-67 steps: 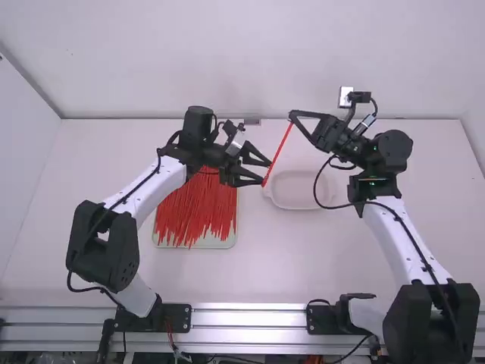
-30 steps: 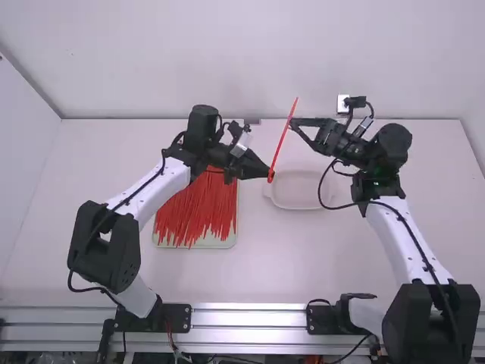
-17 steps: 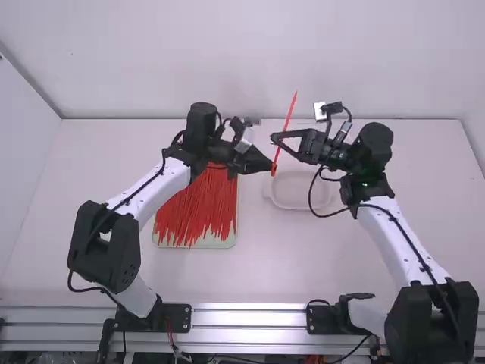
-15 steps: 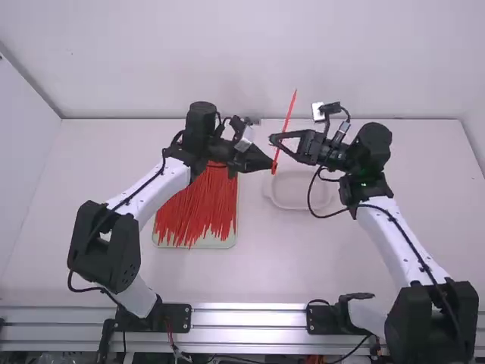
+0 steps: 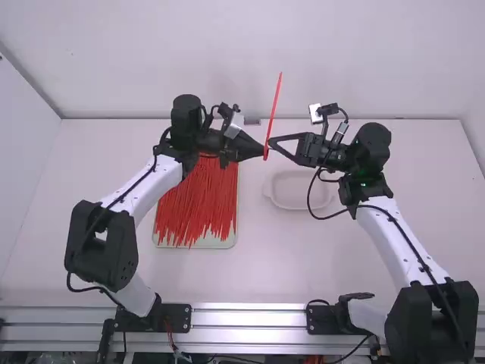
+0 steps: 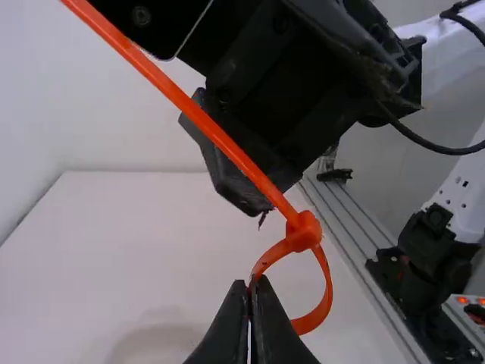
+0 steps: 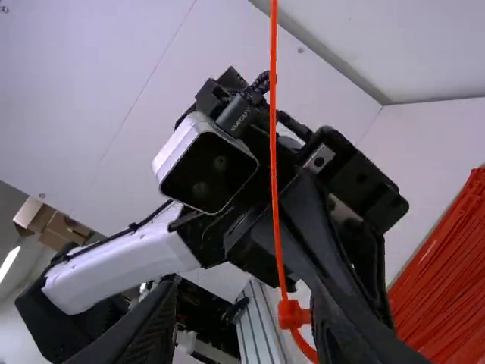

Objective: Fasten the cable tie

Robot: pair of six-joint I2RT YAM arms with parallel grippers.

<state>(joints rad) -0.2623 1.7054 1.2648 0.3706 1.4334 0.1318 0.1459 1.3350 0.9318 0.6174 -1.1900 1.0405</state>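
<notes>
The left claw [image 5: 256, 149] is clamped shut on a single red cable tie [image 5: 273, 114], held up in the air above the white surface [image 5: 114, 152], over the gap between the tray and the dish. In the left wrist view the two fingers [image 6: 241, 322] are pressed together on a small loop of the strap. The loop curls round from the tie's head [image 6: 303, 227], and the long tail runs away from the head in a straight line. From the high view that tail stands nearly upright, leaning a little toward the right arm's side, with its tip against the back wall.

The right claw [image 5: 271, 142] comes in from the opposite side, its tips just beside the lower part of the tie and facing the left claw's tips. Its fingers are partly open, gripping nothing. In the right wrist view the strap rises between them, with the head [image 7: 289, 312] low down. Whether either finger touches the strap I cannot tell.

Below the left arm lies a flat tray [image 5: 194, 244] carrying a thick pile of spare red cable ties [image 5: 198, 201] — fanned out and wider at the near end. Just beside the tray, under the right arm's wrist, sits a shallow white dish [image 5: 297, 200].
</notes>
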